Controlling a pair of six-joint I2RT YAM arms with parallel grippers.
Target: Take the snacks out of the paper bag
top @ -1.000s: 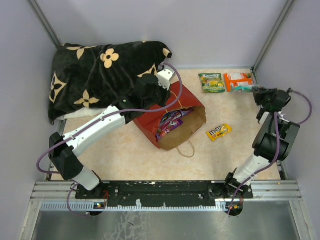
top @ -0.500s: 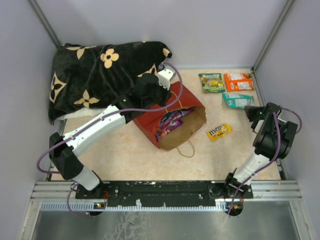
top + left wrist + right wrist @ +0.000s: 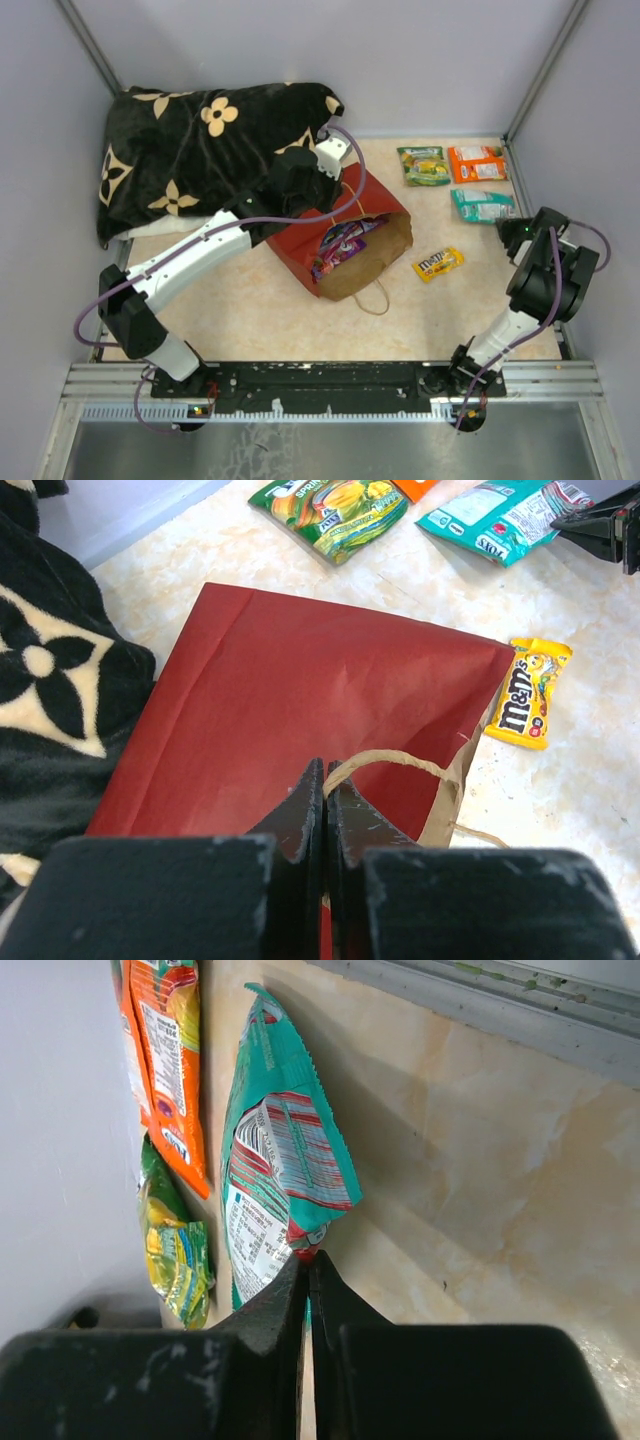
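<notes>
While the left fingers are pinching its handle tight, the bag is lying sideways mid-bench, purple snacks showing inside. M&M's pack is lying beside it. Right fingers are nipping the teal packet, with the green packet and orange packet sitting beyond.

This is looking like a robotics lab test cell. Plain grey panels and metal struts are enclosing a tabletop. An aluminium rail is carrying the left arm and right arm.

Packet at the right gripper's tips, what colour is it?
Teal packet, with a red striped panel; clearest in the right wrist view.
</notes>
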